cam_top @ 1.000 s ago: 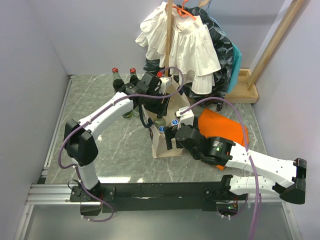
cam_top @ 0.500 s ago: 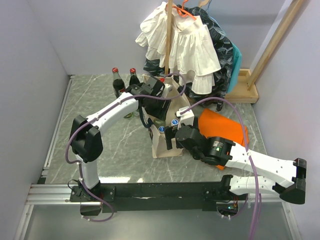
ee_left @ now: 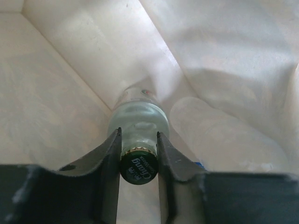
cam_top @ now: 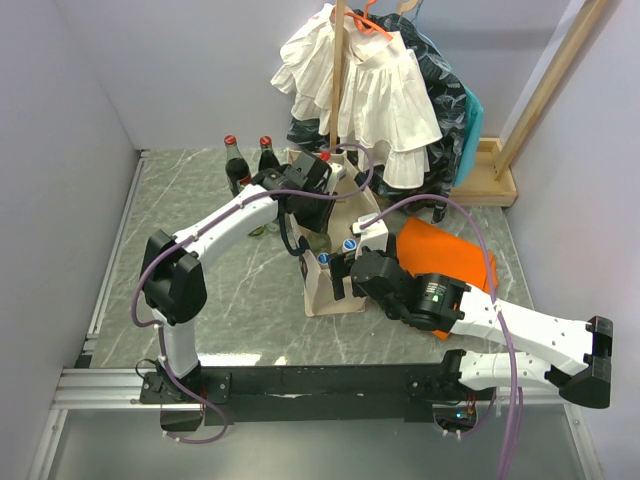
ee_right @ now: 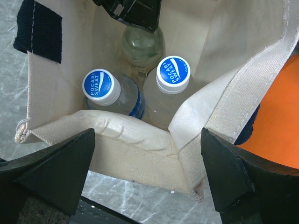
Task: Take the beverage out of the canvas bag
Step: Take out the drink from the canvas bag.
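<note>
The cream canvas bag (cam_top: 335, 292) stands upright mid-table, and its near wall (ee_right: 140, 149) fills the lower right wrist view. Inside stands a clear glass beverage bottle (ee_left: 138, 116) with a green cap (ee_left: 138, 166), next to two plastic bottles with blue-and-white caps (ee_right: 98, 86) (ee_right: 173, 74). My left gripper (ee_left: 138, 136) reaches down into the bag and is shut on the glass bottle's neck just below the cap. From the right wrist view the same gripper (ee_right: 135, 11) covers the bottle's top. My right gripper (ee_right: 148, 140) hangs open, its fingers astride the bag's near wall without touching it.
Two dark red-capped bottles (cam_top: 232, 160) (cam_top: 266, 152) stand behind the bag at the back left. A folded orange cloth (cam_top: 455, 250) lies right of the bag. White and dark clothes (cam_top: 370, 90) hang on a pole at the back, beside a wooden frame (cam_top: 495, 170).
My left gripper sank into the bag and its jaws closed on the glass bottle's neck. The right arm has stayed where it was.
</note>
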`<action>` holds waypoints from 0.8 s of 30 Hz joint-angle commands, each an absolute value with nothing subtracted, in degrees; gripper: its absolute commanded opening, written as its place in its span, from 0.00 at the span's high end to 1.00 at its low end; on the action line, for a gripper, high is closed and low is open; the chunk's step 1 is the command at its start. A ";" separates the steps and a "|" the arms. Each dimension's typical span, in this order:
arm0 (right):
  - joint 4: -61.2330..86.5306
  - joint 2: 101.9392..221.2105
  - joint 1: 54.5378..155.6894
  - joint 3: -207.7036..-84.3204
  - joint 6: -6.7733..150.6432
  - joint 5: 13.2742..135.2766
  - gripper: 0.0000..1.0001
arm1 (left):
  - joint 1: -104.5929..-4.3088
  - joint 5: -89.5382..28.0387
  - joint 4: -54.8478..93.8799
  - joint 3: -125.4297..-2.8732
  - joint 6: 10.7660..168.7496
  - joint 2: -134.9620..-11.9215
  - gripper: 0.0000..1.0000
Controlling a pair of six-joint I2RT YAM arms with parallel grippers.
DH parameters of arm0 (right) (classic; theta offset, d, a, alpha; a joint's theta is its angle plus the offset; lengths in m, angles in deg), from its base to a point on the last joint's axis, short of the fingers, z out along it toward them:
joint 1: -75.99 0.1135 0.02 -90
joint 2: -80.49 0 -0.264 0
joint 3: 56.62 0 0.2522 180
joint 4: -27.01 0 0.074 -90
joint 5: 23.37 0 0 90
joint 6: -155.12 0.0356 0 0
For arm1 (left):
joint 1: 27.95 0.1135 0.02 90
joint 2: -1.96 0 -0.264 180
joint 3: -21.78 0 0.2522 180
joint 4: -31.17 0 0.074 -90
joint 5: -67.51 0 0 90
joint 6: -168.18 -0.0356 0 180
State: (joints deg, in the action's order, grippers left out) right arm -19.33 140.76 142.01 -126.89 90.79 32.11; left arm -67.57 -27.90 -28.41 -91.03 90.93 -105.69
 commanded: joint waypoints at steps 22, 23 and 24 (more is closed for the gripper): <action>-24.20 139.56 142.43 -126.10 91.75 30.60 0.00 | -68.29 -28.56 -28.38 -96.30 90.57 -104.38 0.99; -24.20 139.99 142.61 -126.01 91.84 30.69 0.00 | -68.29 -28.55 -28.20 -96.83 90.57 -104.38 0.99; -24.20 140.08 142.52 -125.93 91.93 30.86 0.00 | -68.29 -28.55 -28.20 -97.10 90.66 -104.38 0.99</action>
